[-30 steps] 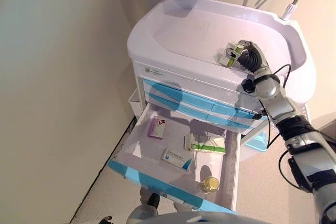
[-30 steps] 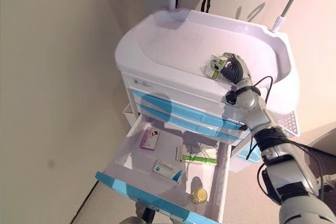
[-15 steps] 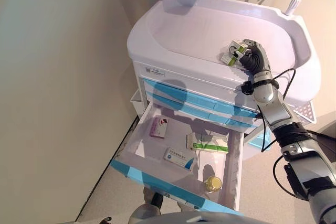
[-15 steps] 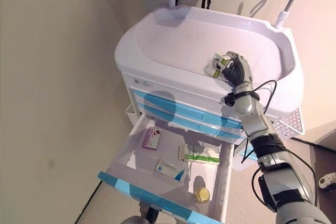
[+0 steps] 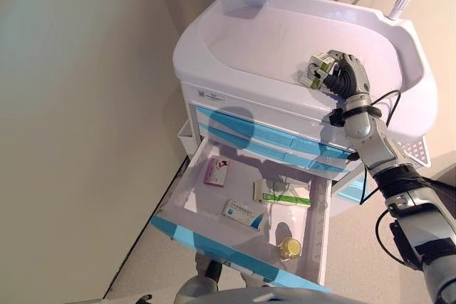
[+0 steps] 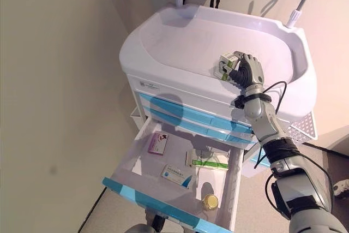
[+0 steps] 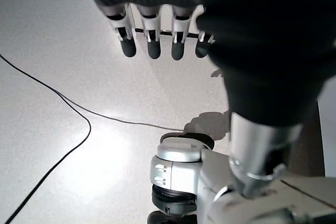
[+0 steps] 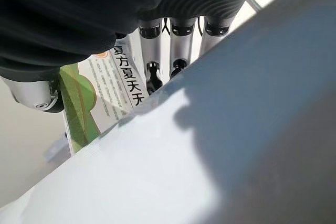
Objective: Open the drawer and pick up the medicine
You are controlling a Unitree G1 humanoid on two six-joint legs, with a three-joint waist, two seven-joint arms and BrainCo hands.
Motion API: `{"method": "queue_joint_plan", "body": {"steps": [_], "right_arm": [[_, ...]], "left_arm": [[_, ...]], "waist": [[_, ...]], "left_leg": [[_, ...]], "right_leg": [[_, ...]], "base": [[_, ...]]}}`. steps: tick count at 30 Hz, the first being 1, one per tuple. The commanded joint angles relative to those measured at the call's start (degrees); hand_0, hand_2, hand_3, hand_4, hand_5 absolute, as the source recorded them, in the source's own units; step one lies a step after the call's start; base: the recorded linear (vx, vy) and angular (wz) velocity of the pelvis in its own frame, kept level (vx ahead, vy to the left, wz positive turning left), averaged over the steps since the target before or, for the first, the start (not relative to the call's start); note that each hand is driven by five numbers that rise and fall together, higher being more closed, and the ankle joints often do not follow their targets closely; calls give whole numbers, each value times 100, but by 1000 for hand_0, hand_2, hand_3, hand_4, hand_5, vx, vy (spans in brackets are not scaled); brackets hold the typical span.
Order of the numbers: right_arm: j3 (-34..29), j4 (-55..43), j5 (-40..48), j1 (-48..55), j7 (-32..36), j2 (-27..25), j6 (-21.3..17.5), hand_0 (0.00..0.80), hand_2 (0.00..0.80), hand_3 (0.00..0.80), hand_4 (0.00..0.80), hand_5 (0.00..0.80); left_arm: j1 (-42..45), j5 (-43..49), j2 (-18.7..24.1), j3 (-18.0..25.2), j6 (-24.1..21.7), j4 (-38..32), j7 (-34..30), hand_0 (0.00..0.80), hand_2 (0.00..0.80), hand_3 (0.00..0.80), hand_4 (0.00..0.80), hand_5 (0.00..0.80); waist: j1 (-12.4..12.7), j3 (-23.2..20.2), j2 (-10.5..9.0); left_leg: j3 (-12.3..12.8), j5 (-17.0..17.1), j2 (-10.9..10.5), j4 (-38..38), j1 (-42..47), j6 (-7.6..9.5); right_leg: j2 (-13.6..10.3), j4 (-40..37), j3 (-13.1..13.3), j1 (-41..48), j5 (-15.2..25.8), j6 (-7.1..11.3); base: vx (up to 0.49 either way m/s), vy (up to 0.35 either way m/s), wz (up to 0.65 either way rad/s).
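The right robot hand (image 5: 345, 76) is curled round a small white and green medicine box (image 5: 318, 71), holding it just over the recessed top of the white cart (image 5: 249, 40), near the top's front right rim. In the right wrist view the box (image 8: 100, 90) shows between the thumb and the fingers; it carries a green leaf-like patch and lines of printed characters, the largest of them clearly legible. Below, the lowest blue-fronted drawer (image 5: 214, 243) is pulled out. Inside it lie a pink and white packet (image 5: 216, 171) at the back left, a white box with a blue corner (image 5: 241, 213) towards the front, a white and green box (image 5: 283, 194) at the back right, and a small yellow-capped bottle (image 5: 289, 248) in the front right corner. The left robot hand (image 7: 157, 35) hangs over the floor (image 7: 63, 77) with straight, relaxed fingers, holding nothing.
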Motion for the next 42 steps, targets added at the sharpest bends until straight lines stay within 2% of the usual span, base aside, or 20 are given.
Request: {"method": "queue_joint_plan", "body": {"steps": [1,22,42], "right_arm": [[495,495,-318,-230,-94,-256,238,800,800,800,800,800],[668,1789,536,-1853,-555,-355,361,800,800,800,800,800],[939,2058,514,-2314,-578,-650,421,800,800,800,800,800]], "left_arm": [[-275,92,24,-12,-12,259,117,0,0,0,0,0],[-295,-164,86,-209,9,280,228,0,0,0,0,0],[-339,-168,107,-221,25,345,291,0,0,0,0,0]], "waist": [[139,95,-106],[257,76,-173],[269,62,-263]], "left_leg": [[-112,-521,-333,225,106,250],[-118,-517,-351,229,80,247],[-172,-522,-348,238,93,220]], "right_leg": [[-300,523,34,-361,222,344],[-292,493,20,-369,258,347],[-282,478,-34,-347,268,357]], "base": [[0,0,0],[2,0,-1],[1,0,1]]}}
